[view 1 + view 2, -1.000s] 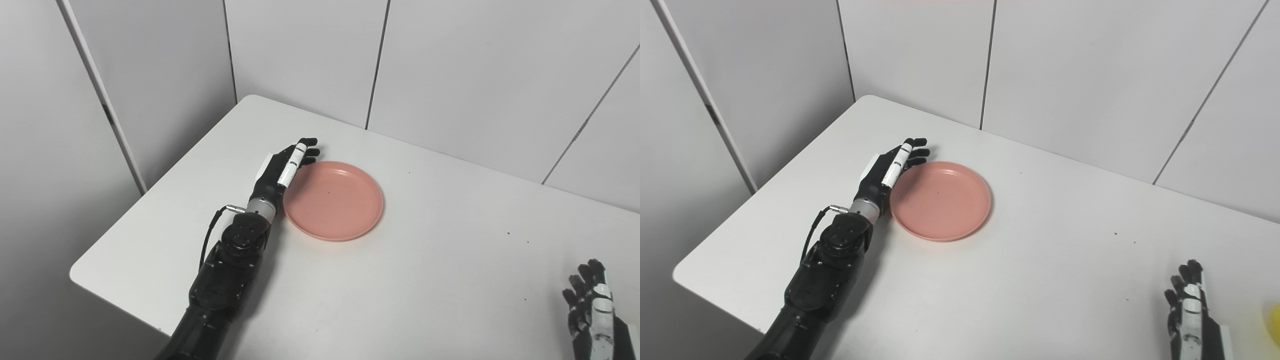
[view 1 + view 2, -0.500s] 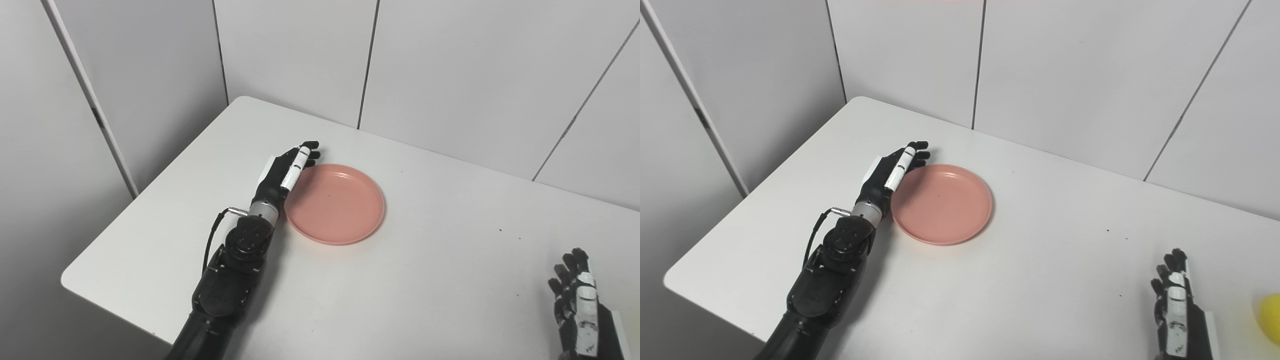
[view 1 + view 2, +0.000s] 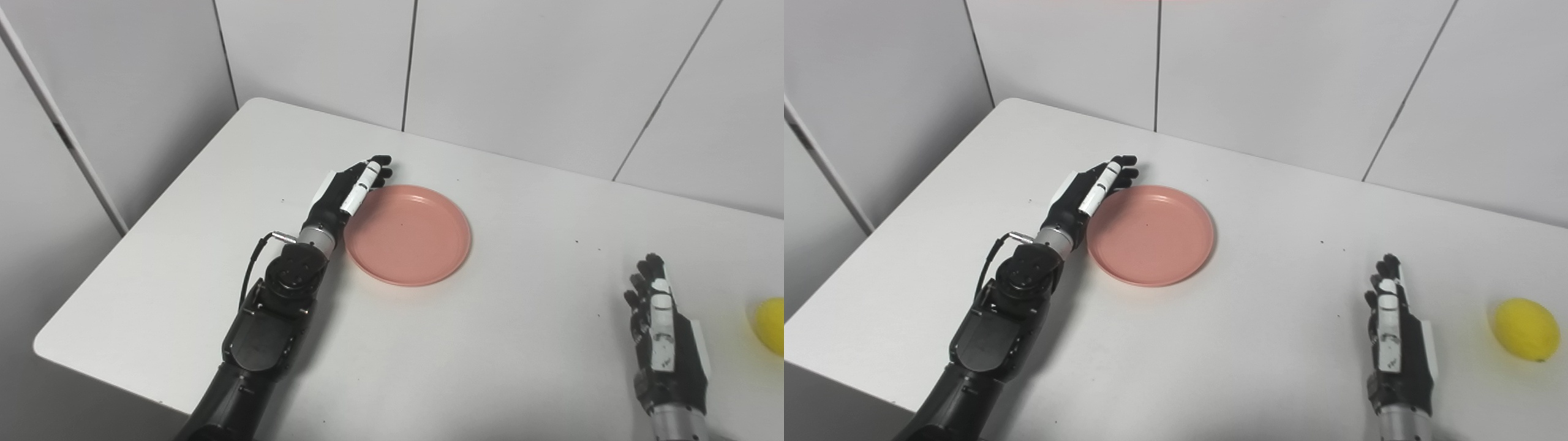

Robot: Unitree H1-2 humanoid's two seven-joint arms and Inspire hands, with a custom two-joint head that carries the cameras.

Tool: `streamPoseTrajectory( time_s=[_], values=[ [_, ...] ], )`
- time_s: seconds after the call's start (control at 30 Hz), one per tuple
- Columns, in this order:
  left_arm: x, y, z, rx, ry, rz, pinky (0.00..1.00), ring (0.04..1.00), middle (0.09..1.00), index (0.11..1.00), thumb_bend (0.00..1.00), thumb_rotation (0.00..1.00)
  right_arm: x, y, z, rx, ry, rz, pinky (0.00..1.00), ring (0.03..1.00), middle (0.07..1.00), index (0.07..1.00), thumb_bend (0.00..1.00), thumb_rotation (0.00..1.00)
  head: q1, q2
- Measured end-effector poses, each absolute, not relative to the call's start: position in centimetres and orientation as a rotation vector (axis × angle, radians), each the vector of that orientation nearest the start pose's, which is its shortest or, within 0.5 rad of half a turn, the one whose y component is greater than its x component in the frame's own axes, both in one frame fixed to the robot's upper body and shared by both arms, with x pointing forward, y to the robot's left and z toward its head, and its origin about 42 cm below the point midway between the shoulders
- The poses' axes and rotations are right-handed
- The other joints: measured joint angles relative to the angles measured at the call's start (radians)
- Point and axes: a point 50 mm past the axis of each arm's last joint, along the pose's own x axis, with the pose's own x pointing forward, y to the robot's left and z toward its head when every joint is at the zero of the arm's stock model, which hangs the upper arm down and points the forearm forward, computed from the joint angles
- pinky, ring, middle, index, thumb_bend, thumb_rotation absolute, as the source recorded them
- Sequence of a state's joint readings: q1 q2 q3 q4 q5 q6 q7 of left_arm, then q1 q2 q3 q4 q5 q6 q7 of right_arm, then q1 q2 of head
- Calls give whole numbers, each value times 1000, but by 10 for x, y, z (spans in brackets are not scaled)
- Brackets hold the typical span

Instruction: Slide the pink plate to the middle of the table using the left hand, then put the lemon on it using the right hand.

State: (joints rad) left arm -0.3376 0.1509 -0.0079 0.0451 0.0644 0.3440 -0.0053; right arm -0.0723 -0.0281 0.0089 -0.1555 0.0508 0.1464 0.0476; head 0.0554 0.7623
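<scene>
A round pink plate (image 3: pixel 422 208) lies flat on the white table (image 3: pixel 490 343), left of its middle. My left hand (image 3: pixel 344 191) is open, its fingers stretched out along the plate's left rim and touching it. A yellow lemon (image 3: pixel 1525 329) rests on the table at the far right. My right hand (image 3: pixel 1393 340) is open and on its edge near the front right, a short way left of the lemon and holding nothing.
The table's left edge and front left corner (image 3: pixel 796 349) lie close to my left arm. Grey wall panels (image 3: pixel 520 73) stand right behind the table's far edge. A few small dark specks (image 3: pixel 1323 241) dot the tabletop.
The camera has turned right and down, bringing the lemon and more of my right hand into view. My left hand stays against the plate's rim; the plate has slid to the right on the table.
</scene>
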Motion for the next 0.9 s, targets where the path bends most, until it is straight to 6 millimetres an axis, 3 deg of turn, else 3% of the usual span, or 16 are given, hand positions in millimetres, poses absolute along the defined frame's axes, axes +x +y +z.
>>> streamPoseTrajectory(
  time_s=[0.03,0.1,0.3,0.37,0.43,0.57,0.83,0.9],
  values=[
    [388,234,173,228,54,-43,826,825,815,786,313,1000,305,-205,149,22,-82,80,1000,1000,978,971,402,970,-55,15],
    [389,230,174,237,53,-72,822,820,813,783,309,1000,306,-198,152,26,-89,77,1000,1000,975,968,414,956,-55,15],
    [389,224,174,233,52,-105,822,831,819,790,319,1000,307,-182,156,41,-92,88,1000,1000,978,965,429,942,-166,41],
    [388,220,174,231,51,-116,815,830,815,786,320,1000,307,-180,156,37,-93,89,1000,1000,978,964,424,945,-166,41],
    [388,215,174,226,51,-123,809,824,810,783,319,1000,308,-178,157,23,-93,88,1000,1000,978,964,416,947,-245,46],
    [387,206,172,209,51,-138,812,821,810,782,307,1000,308,-173,158,14,-96,82,1000,1000,984,966,414,960,-322,41],
    [376,187,169,216,30,-200,835,842,832,806,320,1000,313,-157,160,27,-97,88,1000,1000,985,973,440,928,-397,20],
    [374,183,167,201,22,-205,836,844,833,809,318,1000,313,-155,159,24,-93,93,1000,1000,992,980,430,960,-422,12]
  ],
)
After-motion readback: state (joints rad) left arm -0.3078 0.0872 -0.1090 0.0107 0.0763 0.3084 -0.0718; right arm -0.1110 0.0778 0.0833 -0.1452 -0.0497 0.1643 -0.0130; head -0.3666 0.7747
